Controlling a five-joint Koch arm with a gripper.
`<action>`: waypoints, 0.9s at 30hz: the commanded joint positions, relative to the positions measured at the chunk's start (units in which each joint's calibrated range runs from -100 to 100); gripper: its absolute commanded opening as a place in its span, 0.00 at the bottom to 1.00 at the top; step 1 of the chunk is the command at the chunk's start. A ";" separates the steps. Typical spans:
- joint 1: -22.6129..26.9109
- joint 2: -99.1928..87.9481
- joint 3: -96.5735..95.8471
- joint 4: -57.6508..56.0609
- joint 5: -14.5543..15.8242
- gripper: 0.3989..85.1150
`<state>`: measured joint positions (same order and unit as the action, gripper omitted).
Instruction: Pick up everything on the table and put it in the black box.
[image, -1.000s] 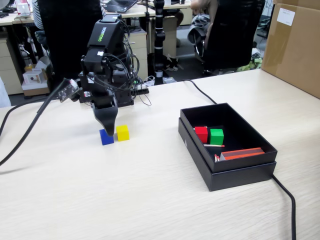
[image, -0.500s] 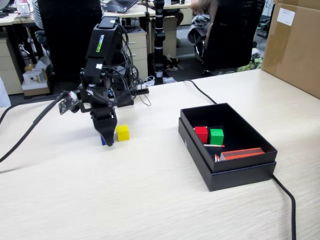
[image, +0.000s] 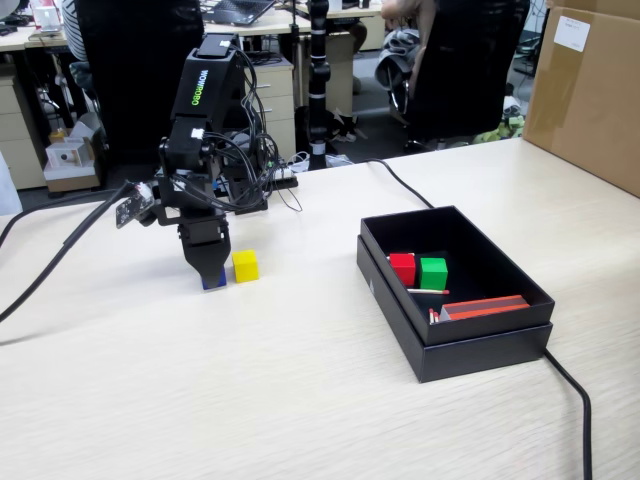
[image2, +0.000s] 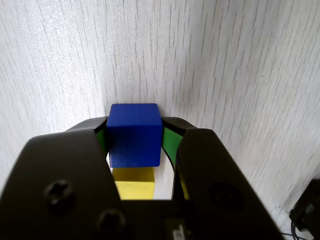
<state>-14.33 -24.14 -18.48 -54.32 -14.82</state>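
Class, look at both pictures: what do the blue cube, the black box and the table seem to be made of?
Blue cube: probably painted wood or plastic, matte, crisp edges. Black box: likely matte cardboard, thin stepped rim. Table: pale wood-grain laminate, smooth with printed streaks.

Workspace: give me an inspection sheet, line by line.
Surface: pale wood-grain table, flat.
Job's things: red cube and green cube in the black box; yellow cube on the table; blue cube between the fingers.
Clutter: red-orange packet and matchsticks in the box.
Grippers: gripper down at the table, closed on the blue cube.
Cables: black cable across the table; wire bundle on the arm.
Surroundings: brown carton, office chairs, desks.
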 joint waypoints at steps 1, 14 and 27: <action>0.44 -7.13 7.24 -2.05 0.24 0.10; 20.32 -13.21 37.52 -14.41 12.36 0.10; 32.63 24.89 61.64 -14.32 21.68 0.11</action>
<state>17.85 -0.58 37.93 -68.95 6.03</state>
